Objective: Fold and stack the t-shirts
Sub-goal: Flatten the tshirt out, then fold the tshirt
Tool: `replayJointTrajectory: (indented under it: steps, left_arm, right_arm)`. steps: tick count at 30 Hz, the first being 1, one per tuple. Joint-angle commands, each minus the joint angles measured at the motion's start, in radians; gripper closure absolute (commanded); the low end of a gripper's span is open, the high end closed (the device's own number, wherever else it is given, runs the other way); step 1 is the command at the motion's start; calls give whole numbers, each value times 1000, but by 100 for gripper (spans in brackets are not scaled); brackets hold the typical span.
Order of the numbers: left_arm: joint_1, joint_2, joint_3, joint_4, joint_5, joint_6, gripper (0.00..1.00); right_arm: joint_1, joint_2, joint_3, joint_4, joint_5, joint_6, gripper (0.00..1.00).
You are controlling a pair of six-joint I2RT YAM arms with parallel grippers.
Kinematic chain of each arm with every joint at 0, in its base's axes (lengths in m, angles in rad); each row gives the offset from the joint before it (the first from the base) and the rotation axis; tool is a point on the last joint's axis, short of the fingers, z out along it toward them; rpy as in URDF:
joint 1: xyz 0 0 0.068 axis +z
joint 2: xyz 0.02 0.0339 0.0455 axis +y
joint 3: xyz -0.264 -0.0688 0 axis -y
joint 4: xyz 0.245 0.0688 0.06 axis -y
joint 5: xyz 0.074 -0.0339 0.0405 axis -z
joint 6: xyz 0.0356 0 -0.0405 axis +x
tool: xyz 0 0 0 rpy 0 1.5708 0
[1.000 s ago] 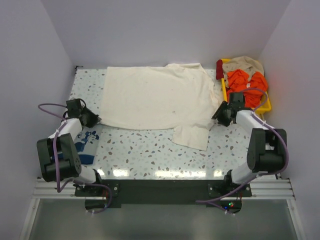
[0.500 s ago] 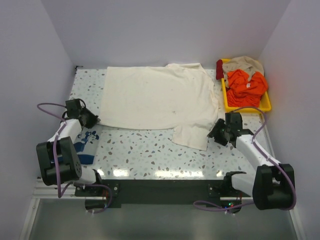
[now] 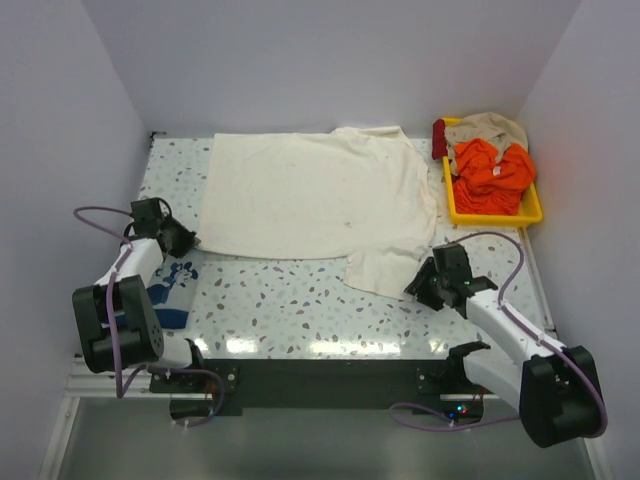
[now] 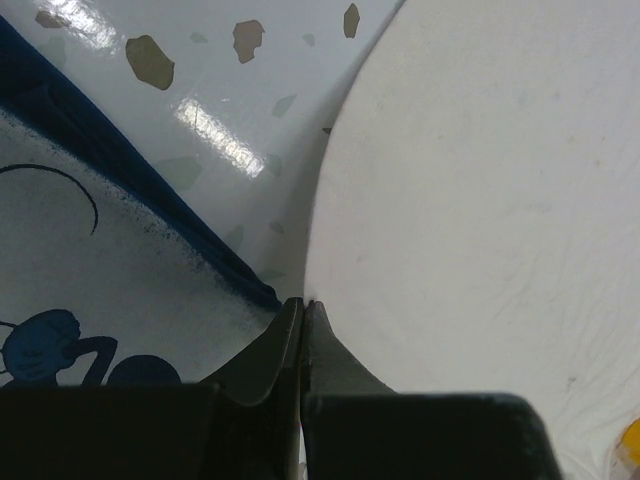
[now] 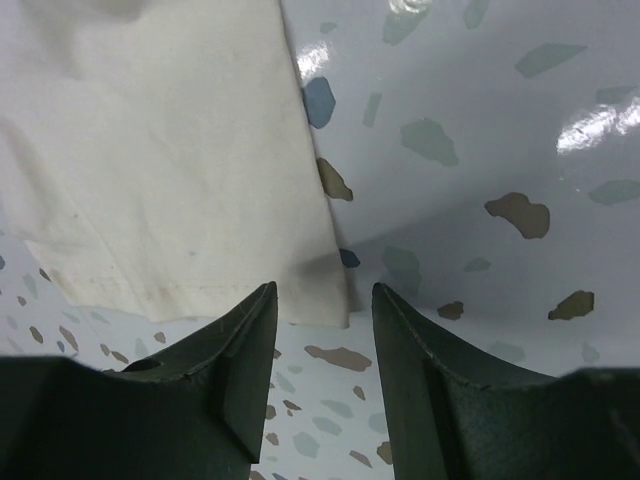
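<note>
1. On the far half of the table, toward 12 o'clock from the arms, the cream t-shirt lies spread flat. One sleeve reaches down toward 5 o'clock.
2. The navy t-shirt lies at 8 o'clock, at the left edge of the table, partly under the left arm. Its white print with a blue figure faces up. Its far corner comes very near the near-left corner of the cream t-shirt.
3. The left gripper is at 9 o'clock, low on the table, just where these two corners meet. Its fingers are pressed together with no gap. The tips are at the edge of the cream cloth, but I cannot tell if any cloth is pinched between them.
4. The right gripper is at 4 o'clock, just beside the lower hem of the sleeve. Its fingers stand apart at a middle width and hold nothing. In the right wrist view the corner of the hem lies in front of the gap, and the table shows beside it.
5. The yellow tray stands at 2 o'clock, in the far right corner, a little apart from the cream t-shirt. An orange cloth and a beige cloth lie crumpled in it.
</note>
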Motion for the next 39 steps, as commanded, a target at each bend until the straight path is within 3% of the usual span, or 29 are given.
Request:
replayJointTrajectory:
  steps: [1,5,8,9,12,23,30,36,39]
  left_arm:
    - [1,-34,21,4,-19,30,100]
    - [1,-32,19,2,-19,35,100]
    - [-4,-32,21,4,-15,38,100]
    - [-5,-28,22,4,-15,40,100]
    - [-11,-29,31,-5,-11,49,100]
    - [-16,-100,36,-80,-84,95,100]
    - [-18,-167,42,-146,-147,122,100]
    - [-21,-184,45,-131,-161,136,100]
    - [-48,-111,100,-129,-157,116,100]
  right_arm:
    - [25,58,-9,56,9,29,54]
    - [65,101,-24,100,11,53,59]
    - [71,107,-32,114,9,52,70]
    - [69,100,-26,115,6,50,81]
    - [69,72,8,89,-9,32,100]
    - [69,-281,140,-243,-66,-13,100]
    - [71,-416,155,-395,-123,-23,100]
    - [69,-407,178,-373,-143,-60,100]
    - [71,-245,259,-293,-131,-123,100]
